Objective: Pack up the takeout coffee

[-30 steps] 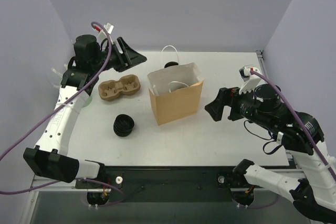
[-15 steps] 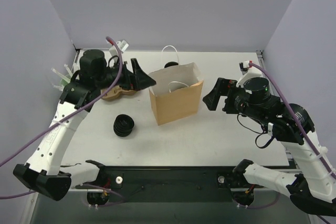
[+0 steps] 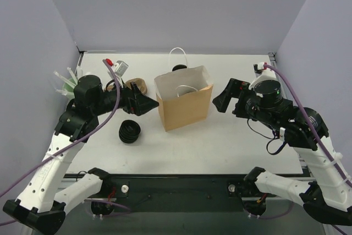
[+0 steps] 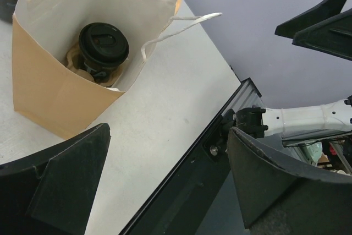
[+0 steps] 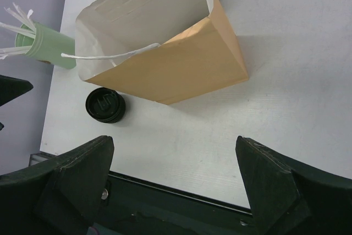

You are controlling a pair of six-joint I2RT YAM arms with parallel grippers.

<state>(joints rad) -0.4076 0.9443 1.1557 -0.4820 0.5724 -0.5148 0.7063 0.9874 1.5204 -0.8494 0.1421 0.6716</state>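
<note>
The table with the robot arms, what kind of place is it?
Probably a robot practice booth playing coffee shop: plain lilac walls box in the table, a brown paper bag holds the takeout coffee, and a cup of straws stands by.

Brown paper bag (image 3: 184,105) stood upright mid-table (image 3: 220,141), mouth open, one white cord handle (image 3: 177,56) rising at its rear. Squat ribbed black stack (image 3: 130,131) sat left of bag, nearer front edge, apart from it. Mint-green cup of white straws (image 5: 47,49) stood far left of bag, by wall. Brown pulp carrier (image 3: 137,85) lay left of bag, farther back, only partly visible. Small dark object (image 3: 179,68) sat just behind bag, identity unclear.
</note>
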